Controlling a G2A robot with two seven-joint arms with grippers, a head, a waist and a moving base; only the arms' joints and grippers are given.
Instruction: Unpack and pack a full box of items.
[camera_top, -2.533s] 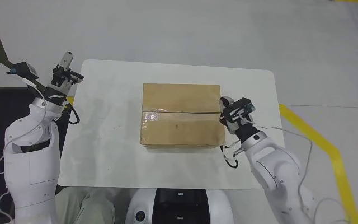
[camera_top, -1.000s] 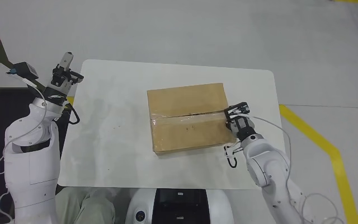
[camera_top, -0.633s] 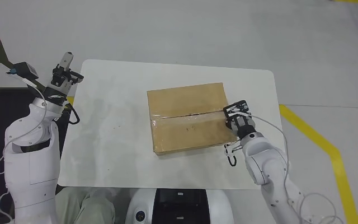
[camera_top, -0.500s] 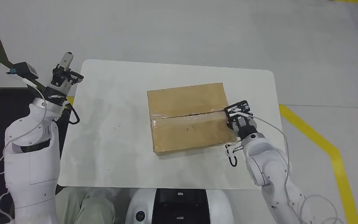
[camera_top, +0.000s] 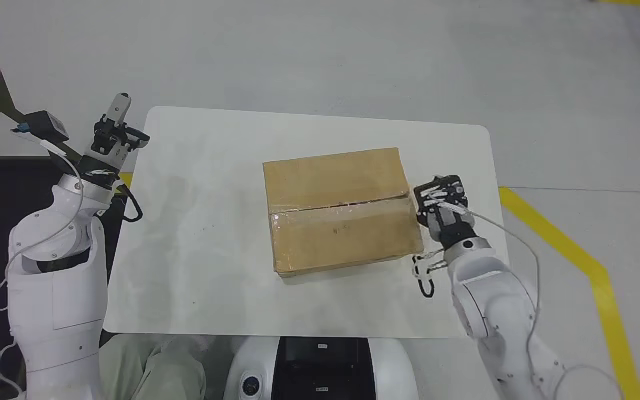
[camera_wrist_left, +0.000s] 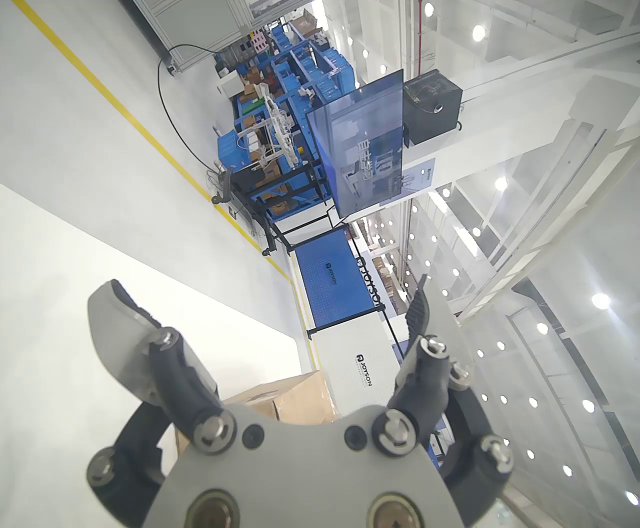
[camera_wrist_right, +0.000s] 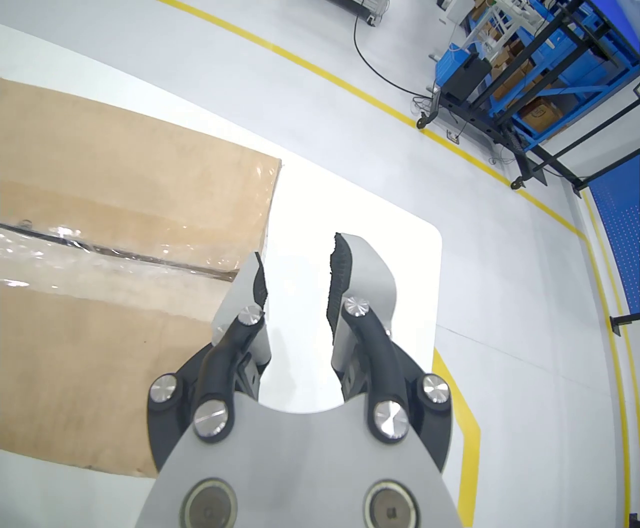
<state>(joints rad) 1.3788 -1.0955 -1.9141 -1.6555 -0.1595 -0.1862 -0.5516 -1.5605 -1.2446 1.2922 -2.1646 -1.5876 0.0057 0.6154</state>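
Observation:
A brown cardboard box (camera_top: 340, 210), shut and sealed with clear tape along its middle seam, lies slightly skewed at the centre of the white table (camera_top: 200, 250). My right gripper (camera_top: 438, 194) is just off the box's right end, near the tape seam. The right wrist view has it open (camera_wrist_right: 297, 275) with nothing between the fingers, one fingertip (camera_wrist_right: 259, 282) close beside the box's end (camera_wrist_right: 100, 200). My left gripper (camera_top: 120, 108) is held up at the table's far left corner, open (camera_wrist_left: 267, 310) and empty, far from the box (camera_wrist_left: 295, 400).
Bare tabletop surrounds the box on all sides. A yellow floor line (camera_top: 560, 240) runs beyond the table's right edge. Blue racks and shelving (camera_wrist_right: 525, 75) stand well away in the room.
The box has turned slightly counter-clockwise and shifted right since the oldest frame. In the last half second my right gripper drew back to the right, off the box's end. The left arm stayed still.

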